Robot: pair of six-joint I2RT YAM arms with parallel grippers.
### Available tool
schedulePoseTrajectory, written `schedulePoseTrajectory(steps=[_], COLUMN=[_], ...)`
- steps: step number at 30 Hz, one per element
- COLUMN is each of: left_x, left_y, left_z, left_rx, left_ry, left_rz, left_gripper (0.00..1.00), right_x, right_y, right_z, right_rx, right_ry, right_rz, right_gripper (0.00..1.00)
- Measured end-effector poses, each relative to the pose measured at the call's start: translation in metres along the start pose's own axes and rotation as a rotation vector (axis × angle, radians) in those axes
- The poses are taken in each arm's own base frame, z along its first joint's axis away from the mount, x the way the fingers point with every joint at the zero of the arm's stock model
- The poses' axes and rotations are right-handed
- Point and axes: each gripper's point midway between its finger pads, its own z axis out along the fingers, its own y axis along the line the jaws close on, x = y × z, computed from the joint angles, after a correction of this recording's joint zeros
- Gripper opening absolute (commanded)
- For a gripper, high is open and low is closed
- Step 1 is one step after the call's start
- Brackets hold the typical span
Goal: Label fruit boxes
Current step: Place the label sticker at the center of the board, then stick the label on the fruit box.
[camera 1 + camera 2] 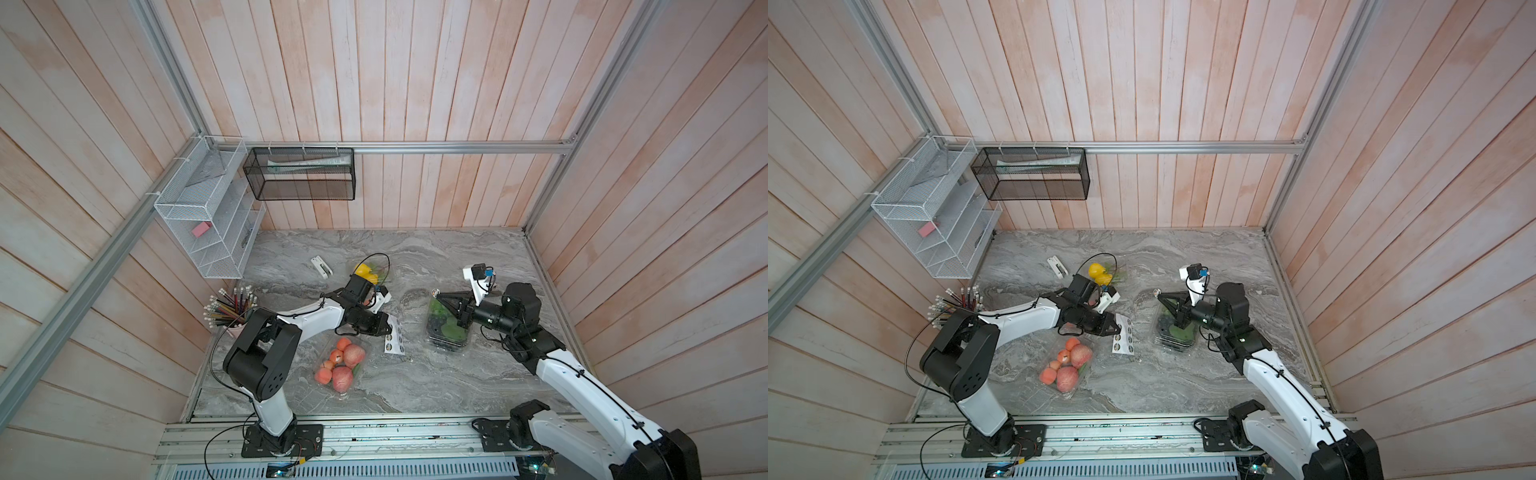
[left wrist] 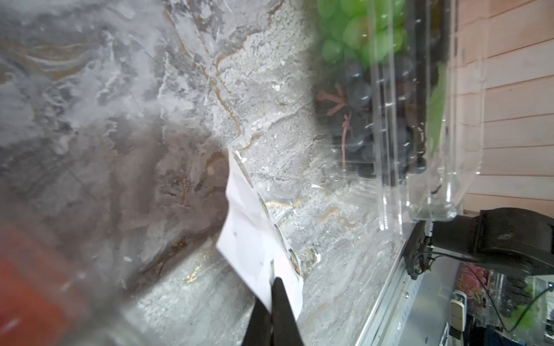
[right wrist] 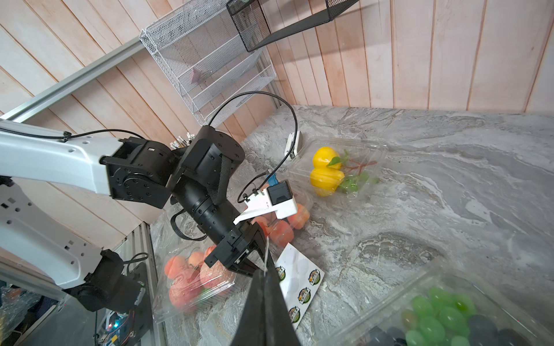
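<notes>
The clear plastic clamshell box of green and dark grapes [image 1: 445,333] sits right of centre. Above it our right end effector [image 1: 437,294] pinches a small round sticker [image 1: 1157,292], and the left end effector [image 2: 274,280] clamps the white sticker sheet [image 2: 251,230]. We should press the sticker flat onto the lid.

Clear yellow-fruit box [image 1: 365,271], apple box [image 1: 343,365], grape box [image 1: 446,337] lie apart.

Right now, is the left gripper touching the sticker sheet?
Touching. In the left wrist view the left gripper has its fingers closed on one edge of the sticker sheet.
</notes>
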Motion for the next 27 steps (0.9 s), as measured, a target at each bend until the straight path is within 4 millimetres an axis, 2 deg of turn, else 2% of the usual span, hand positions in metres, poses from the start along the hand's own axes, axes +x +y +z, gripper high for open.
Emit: schedulePoseTrajectory(steps=[5,9,16,20,27], left_x=[-0.002,-0.006,-0.006,-0.021,-0.068], left_y=[0.007,0.009,0.010,-0.006,-0.055], left_z=[-0.003,-0.006,-0.017,-0.035,-0.068], left_rx=[-0.057,-0.085,-0.128,-0.118,-0.028], left_ry=[0.007,0.003,-0.009,-0.070,-0.262], left_rz=[0.011,0.017,0.014,0.045,0.156], left_gripper=[0.27,0.35,0.37,0.37,0.30], right_x=[0.002,0.007,0.022,0.026,0.049], right_y=[-0.008,-0.018,-0.035,-0.044,-0.065], right_z=[-0.003,-0.005,-0.008,-0.012,-0.011], right_rx=[0.042,0.084,0.162,0.204,0.290], right_ry=[0.006,0.021,0.093,0.133,0.276], right_rz=[0.024,0.061,0.186,0.259,0.421], right_gripper=[0.00,0.00,0.00,0.00,0.00])
